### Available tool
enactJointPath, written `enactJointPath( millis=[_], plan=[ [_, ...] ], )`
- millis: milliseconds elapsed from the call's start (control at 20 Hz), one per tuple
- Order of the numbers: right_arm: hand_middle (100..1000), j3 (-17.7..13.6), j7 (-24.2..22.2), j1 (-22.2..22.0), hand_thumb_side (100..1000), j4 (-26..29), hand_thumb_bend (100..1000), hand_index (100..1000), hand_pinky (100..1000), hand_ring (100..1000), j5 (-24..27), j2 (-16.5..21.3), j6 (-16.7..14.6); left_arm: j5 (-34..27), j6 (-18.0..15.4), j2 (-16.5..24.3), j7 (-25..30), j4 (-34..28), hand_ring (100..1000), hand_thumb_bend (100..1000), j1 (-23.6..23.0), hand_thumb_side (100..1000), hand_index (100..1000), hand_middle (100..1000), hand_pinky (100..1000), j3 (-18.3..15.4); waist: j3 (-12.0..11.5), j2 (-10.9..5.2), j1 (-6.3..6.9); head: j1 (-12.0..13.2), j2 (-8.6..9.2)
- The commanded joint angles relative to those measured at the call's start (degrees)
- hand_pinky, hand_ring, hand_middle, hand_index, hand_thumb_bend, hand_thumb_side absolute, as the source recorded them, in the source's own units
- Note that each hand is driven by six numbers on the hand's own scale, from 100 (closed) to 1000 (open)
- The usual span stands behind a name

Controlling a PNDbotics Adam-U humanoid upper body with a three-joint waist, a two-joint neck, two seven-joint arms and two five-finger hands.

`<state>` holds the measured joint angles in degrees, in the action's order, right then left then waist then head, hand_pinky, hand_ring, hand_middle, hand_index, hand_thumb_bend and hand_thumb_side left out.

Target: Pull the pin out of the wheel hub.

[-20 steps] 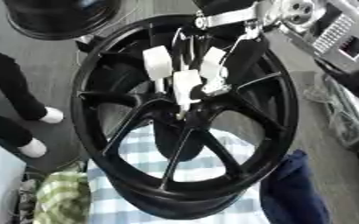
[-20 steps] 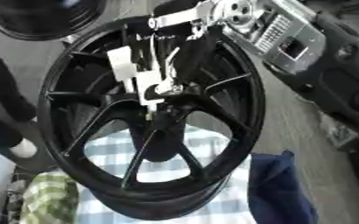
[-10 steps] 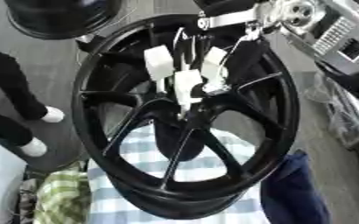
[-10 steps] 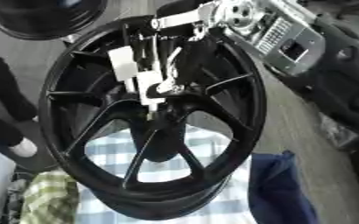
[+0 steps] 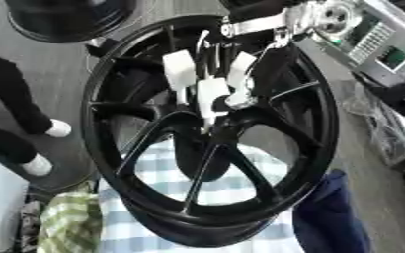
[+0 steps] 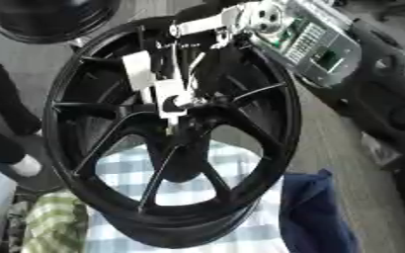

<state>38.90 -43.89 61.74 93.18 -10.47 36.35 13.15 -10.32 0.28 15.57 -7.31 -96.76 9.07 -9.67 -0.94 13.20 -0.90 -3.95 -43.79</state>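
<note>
A large black spoked wheel [image 5: 327, 123] stands tilted on a checked cloth and fills both views. My right arm, silver and black, comes down from the upper right. My right hand [image 5: 210, 94] reaches into the wheel's face, and its white-padded fingers [image 5: 179, 70] close together at the hub centre [image 5: 215, 123]. A small silver piece, the pin [image 5: 238, 102], shows under the front white pad just above the hub; in the right eye view the pin [image 6: 182, 101] looks round and shiny. How much of it still sits in the hub is hidden by the fingers. My left hand is in neither view.
A second black wheel [image 5: 67, 20] lies at the top left. At the upper right is my right arm. A blue-white checked cloth [image 5: 232, 183], a green checked cloth [image 5: 67, 222] and a dark blue cloth [image 5: 327, 217] lie below. A person's legs [image 5: 16, 99] stand at left.
</note>
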Motion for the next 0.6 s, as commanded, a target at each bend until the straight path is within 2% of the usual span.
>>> enactJointPath(
  millis=[50,600],
  plan=[
    [634,-0.57,-0.23,0.55,354,-0.32,401,775,755,643,-0.71,0.28,-0.14,0.07,-0.05,0.61,0.29,-1.17,723,106,0.46,825,687,707,755,0.06,-0.11,-0.73,0.05,-0.18,-0.33],
    [632,-0.42,-0.90,-0.25,345,-1.40,400,773,754,640,-1.53,-0.47,-0.76,0.13,-0.07,0.46,0.64,-1.25,726,103,0.40,829,687,709,755,0.14,-0.13,-0.70,-0.13,-0.33,-0.33]
  ],
)
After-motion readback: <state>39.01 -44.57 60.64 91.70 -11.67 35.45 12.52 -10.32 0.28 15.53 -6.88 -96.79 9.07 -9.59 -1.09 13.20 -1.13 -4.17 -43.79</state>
